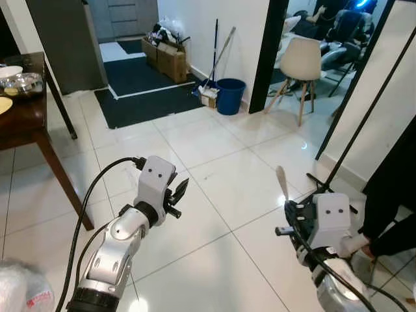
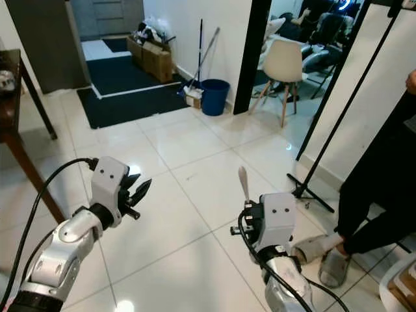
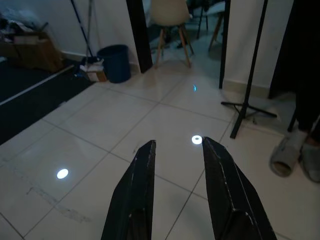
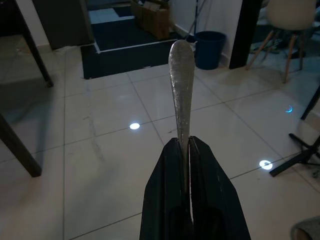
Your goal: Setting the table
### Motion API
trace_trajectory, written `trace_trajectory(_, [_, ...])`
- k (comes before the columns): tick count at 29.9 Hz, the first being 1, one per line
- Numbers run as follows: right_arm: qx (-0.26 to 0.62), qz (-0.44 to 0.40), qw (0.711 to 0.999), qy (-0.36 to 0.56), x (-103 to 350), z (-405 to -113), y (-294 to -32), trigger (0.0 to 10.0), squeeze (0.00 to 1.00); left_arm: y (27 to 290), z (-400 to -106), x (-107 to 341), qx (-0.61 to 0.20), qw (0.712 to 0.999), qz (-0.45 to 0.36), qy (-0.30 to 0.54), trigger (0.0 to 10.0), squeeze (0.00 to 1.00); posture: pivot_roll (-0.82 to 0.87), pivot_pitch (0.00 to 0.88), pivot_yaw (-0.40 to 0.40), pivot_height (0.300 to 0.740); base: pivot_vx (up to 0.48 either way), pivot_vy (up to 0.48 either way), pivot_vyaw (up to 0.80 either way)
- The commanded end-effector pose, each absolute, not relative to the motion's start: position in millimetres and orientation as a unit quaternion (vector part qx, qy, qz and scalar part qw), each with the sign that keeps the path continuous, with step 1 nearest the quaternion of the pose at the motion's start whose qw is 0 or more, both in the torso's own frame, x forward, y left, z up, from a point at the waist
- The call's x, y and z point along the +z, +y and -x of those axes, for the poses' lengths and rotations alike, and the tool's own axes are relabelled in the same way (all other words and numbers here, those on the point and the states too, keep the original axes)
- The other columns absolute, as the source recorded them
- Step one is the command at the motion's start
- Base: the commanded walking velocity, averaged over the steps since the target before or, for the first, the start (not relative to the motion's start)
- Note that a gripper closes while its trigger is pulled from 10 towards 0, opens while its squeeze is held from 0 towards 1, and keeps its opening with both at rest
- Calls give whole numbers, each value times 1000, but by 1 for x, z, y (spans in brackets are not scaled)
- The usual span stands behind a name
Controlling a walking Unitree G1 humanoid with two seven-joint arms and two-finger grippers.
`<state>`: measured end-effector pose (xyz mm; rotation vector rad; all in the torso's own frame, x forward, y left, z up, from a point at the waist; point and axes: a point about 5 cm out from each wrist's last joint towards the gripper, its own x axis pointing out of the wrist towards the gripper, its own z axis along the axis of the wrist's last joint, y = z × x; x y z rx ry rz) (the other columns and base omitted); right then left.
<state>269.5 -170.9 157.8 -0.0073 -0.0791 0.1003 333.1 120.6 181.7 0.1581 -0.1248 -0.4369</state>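
Note:
My right gripper point(image 4: 189, 145) is shut on a silver utensil handle point(image 4: 181, 85), which sticks up and forward above the white tile floor at the right point(image 1: 281, 182). The eating end is hidden inside the fingers, so I cannot tell what kind of cutlery it is. My left gripper point(image 3: 177, 147) is open and holds nothing; it hovers over the floor at the left point(image 1: 179, 192). A dark wooden table point(image 1: 23, 123) stands at the far left with a metal bowl point(image 1: 23, 82) and a plate edge point(image 1: 4, 104) on it.
A dark mat point(image 1: 140, 97) lies ahead by a doorway. A blue bin point(image 1: 230, 95), broom and boxes point(image 1: 170, 58) stand against the wall. A white chair point(image 1: 300, 65) is beyond the black door frame. A black stand leg point(image 1: 338, 162) and a person's slippered feet point(image 2: 325, 257) are at right.

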Motion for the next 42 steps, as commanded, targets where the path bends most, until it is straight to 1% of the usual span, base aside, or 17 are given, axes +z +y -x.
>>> trace_trajectory(1, [52,0,998,-42,158,-269,-169,10000,0,122,-333,176,-216,972,-78,-51,10000,0,-66,70,94,740,480,0,0])
trace_trajectory(34, [48,0,998,-40,157,-270,-171,10000,0,116,-335,177,-227,969,-75,-58,10000,0,-71,72,97,740,480,0,0])
trace_trajectory(42, [46,-3,998,-40,157,-270,-171,10000,0,116,-335,177,-230,969,-76,-58,10000,0,-72,72,101,740,480,0,-546])
